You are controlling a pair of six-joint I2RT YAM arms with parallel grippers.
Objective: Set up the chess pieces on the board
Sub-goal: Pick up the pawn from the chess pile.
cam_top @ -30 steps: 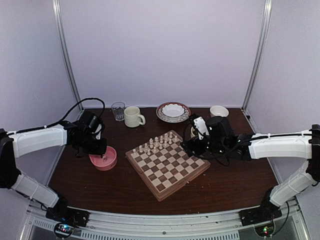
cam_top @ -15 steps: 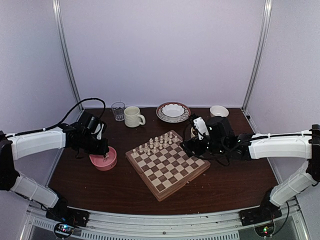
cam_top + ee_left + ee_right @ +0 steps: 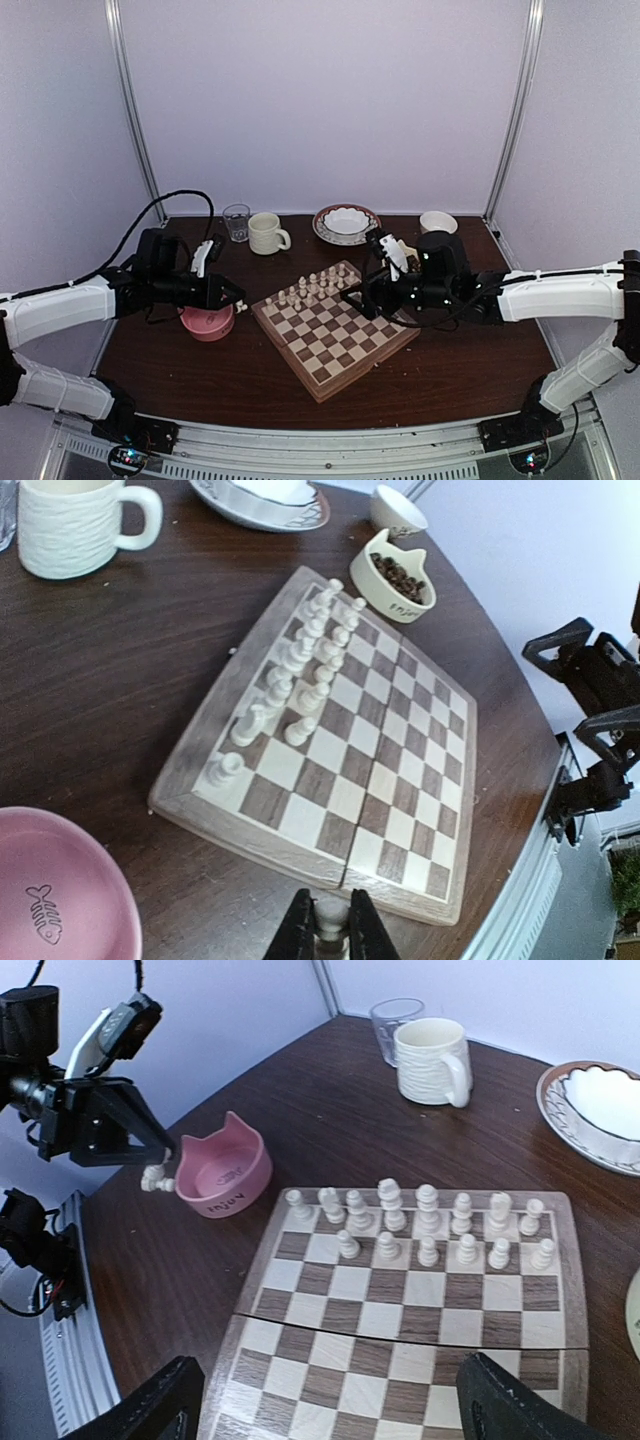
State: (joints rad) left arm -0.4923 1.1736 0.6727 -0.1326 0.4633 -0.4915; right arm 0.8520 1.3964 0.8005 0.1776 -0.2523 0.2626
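Observation:
The board lies at the table's middle, with two rows of cream chess pieces along its far-left edge. In the right wrist view those chess pieces fill the back row and most of the second row. My left gripper hovers between the pink bowl and the board's left corner. It is shut on one small cream piece, which also shows beside the pink bowl as a pawn-like piece. My right gripper hangs open above the board's right part, holding nothing.
A cream mug, a glass, a patterned plate with a white bowl and a small white bowl line the back. A cat-shaped cream bowl holding dark pieces sits by the board's far corner.
The left arm has swung right, from over the pink bowl toward the board's left corner, with a cream piece in its jaws. The right gripper has shifted slightly left over the board.

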